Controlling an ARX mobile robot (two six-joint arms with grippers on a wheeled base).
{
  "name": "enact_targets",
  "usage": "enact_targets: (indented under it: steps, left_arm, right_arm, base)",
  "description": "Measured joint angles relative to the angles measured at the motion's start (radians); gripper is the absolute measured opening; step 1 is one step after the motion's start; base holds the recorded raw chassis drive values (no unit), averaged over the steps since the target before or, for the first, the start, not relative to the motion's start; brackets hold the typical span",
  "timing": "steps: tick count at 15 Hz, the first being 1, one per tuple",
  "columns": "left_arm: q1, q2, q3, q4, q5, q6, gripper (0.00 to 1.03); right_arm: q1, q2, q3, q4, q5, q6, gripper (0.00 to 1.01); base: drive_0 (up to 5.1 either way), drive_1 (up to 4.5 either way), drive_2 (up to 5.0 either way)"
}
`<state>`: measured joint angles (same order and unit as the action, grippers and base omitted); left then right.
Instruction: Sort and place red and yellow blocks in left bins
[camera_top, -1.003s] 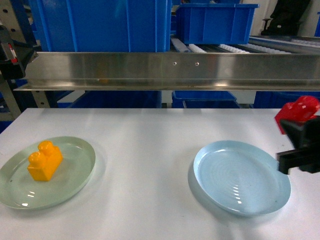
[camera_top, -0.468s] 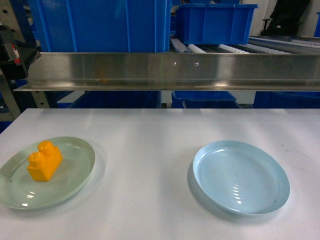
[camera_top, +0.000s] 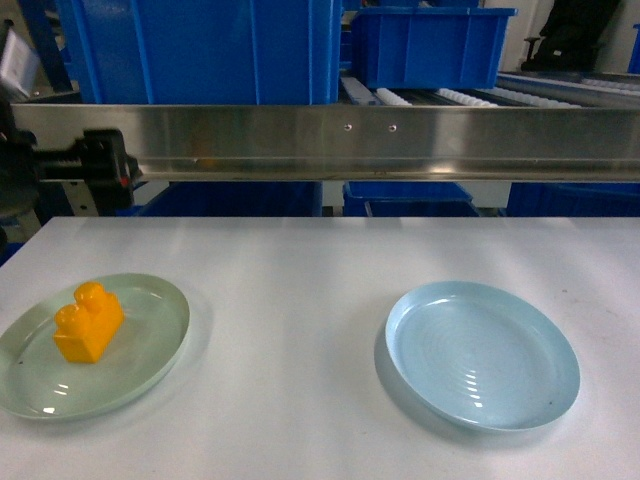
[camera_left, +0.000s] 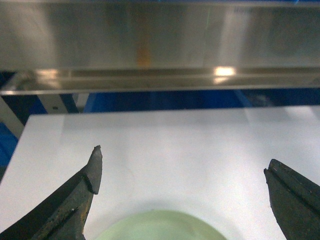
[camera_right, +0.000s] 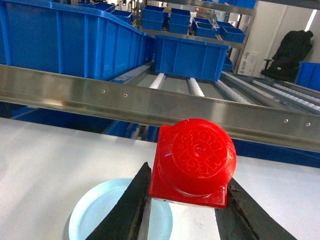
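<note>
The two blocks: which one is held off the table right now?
The red block, the single-stud cube, is clamped between the right gripper's fingers, off to the right of the pale blue plate. The yellow two-stud block sits free on the pale green plate.

A white desk (camera_top: 320, 270) fills the foreground, its matte top catching soft overhead light. Along its far edge runs a brushed steel rail (camera_top: 380, 140) — long, horizontal, with small screw heads and blurred reflections. Behind the rail lies a roller conveyor (camera_right: 195, 87) with white rollers between metal tracks. Farther back, shelving (camera_right: 200, 22) carries rows of small blue containers. At the far right stands a pale wall (camera_right: 270, 40), and in front of it a black office chair (camera_right: 292, 55) — something dark is draped over its back. Blue shapes show in the shadow under the rail.
</note>
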<state>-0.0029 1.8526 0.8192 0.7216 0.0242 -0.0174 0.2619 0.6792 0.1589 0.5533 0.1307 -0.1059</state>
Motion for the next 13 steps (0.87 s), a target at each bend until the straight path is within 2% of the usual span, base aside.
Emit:
enact_targets:
  steps: [5, 9, 13]
  left_arm:
    - [-0.035, 0.047, -0.045, -0.068, -0.119, 0.007, 0.98]
    - [-0.052, 0.114, -0.103, -0.02, -0.16, 0.007, 0.98]
    - [-0.011, 0.201, -0.106, 0.025, -0.17, -0.004, 0.98]
  right_arm:
    - [0.0, 0.0, 0.0, 0.0, 0.0, 0.0, 0.29]
    - [0.0, 0.0, 0.0, 0.0, 0.0, 0.0, 0.29]
    - [0.0, 0.0, 0.0, 0.0, 0.0, 0.0, 0.29]
  base:
    - [0.0, 0.0, 0.0]
    - [0.0, 0.0, 0.0]
    - [0.0, 0.0, 0.0]
